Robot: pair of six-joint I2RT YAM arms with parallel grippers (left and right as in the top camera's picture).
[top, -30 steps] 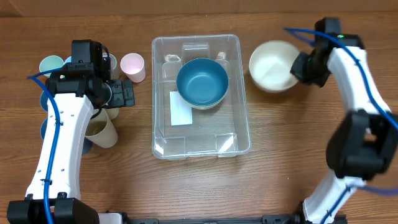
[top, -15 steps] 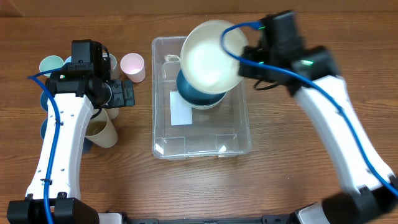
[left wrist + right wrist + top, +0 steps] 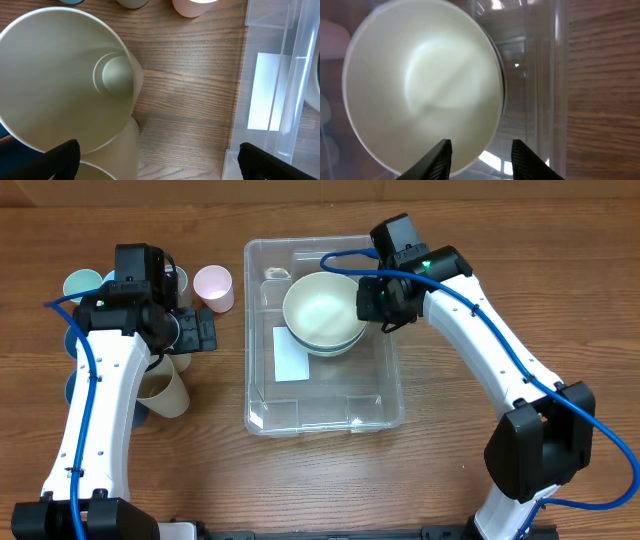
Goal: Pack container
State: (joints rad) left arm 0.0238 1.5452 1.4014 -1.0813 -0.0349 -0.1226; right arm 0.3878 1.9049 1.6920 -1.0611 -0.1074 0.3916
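Pink cup point(image 3: 213, 286) upright, light-blue cup point(image 3: 82, 283) further left, beige cups point(image 3: 165, 392) nearby; all on wooden surface point(image 3: 450, 450).

I've got free room in the container's point(image 3: 325, 405) front half, stacked bowls point(image 3: 320, 315) block the back, cups point(image 3: 165, 390) crowd L side.

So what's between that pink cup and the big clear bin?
Nothing but a narrow strip of bare wooden table separates the pink cup from the container, as the overhead view shows.
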